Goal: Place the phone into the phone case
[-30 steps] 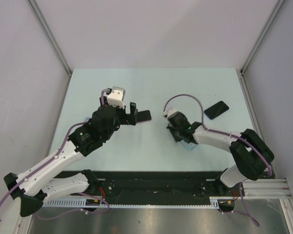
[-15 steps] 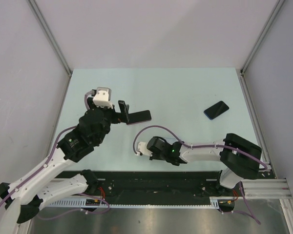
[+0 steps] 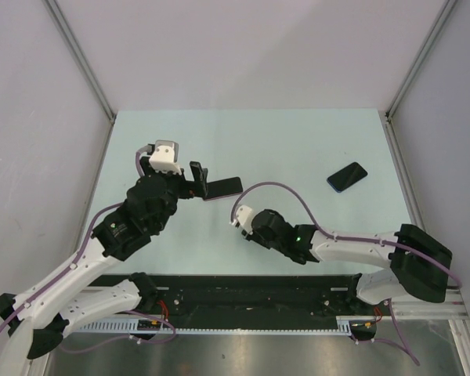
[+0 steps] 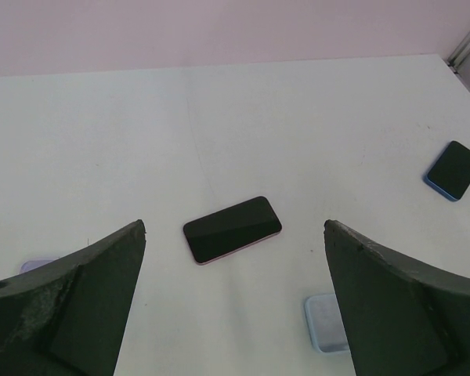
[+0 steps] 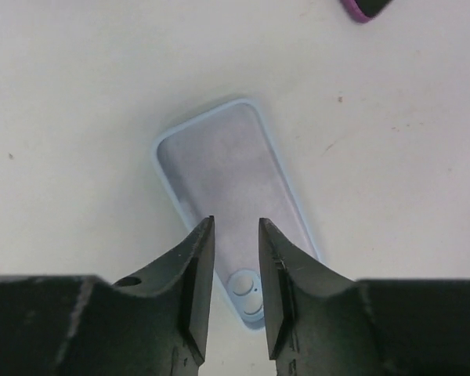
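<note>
The phone (image 3: pixel 224 188), black screen with a pink edge, lies flat on the table; it also shows in the left wrist view (image 4: pixel 231 229). My left gripper (image 3: pixel 200 184) hovers just left of it, wide open and empty (image 4: pixel 235 225). The light blue phone case (image 5: pixel 227 188) lies open side up under my right gripper (image 5: pixel 236 221), whose jaws stand a narrow gap apart and hold nothing. The case also shows in the left wrist view (image 4: pixel 327 323). In the top view my right gripper (image 3: pixel 245 223) sits just below the phone, and the case is hidden under that arm.
A second phone in a blue case (image 3: pixel 347 176) lies at the table's right side, also in the left wrist view (image 4: pixel 454 170). A pale lavender object (image 4: pixel 37 265) peeks out beside my left finger. Grey walls close in the table on three sides.
My right arm has swung left across the table and its gripper now sits near the phone. My left gripper backed off a little to the left, then stayed still.
</note>
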